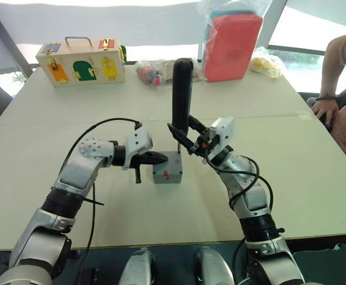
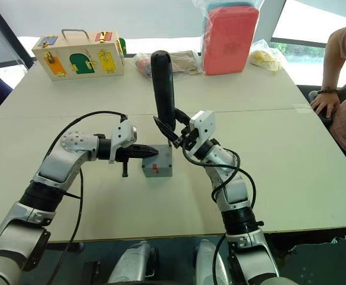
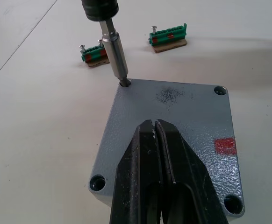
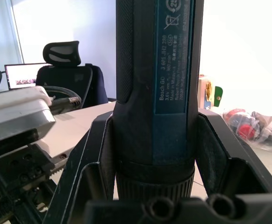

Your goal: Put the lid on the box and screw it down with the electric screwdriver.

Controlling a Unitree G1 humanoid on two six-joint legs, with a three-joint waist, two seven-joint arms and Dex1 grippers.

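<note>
- A small square grey plastic lid [image 3: 173,126] with corner screw holes sits on the grey plastic box [image 1: 167,173], near the middle of the pale tabletop [image 1: 292,178].
- The right gripper [image 1: 188,138] has its jaws pinching the black cylindrical electric screwdriver [image 1: 182,95], held upright.
- The metal bit [image 3: 115,51] sits in the lid's far-right corner hole.
- The left gripper [image 3: 155,140] has its jaws pressed together, the tips over the middle of the lid, apparently steadying it.
- To drive well, keep the tool vertical over the hole and press straight down; a tilt could slip the bit.
- Three corner holes look empty, so most screwing remains.
- Two small green connector blocks [image 3: 168,36] lie just beyond the box.
</note>
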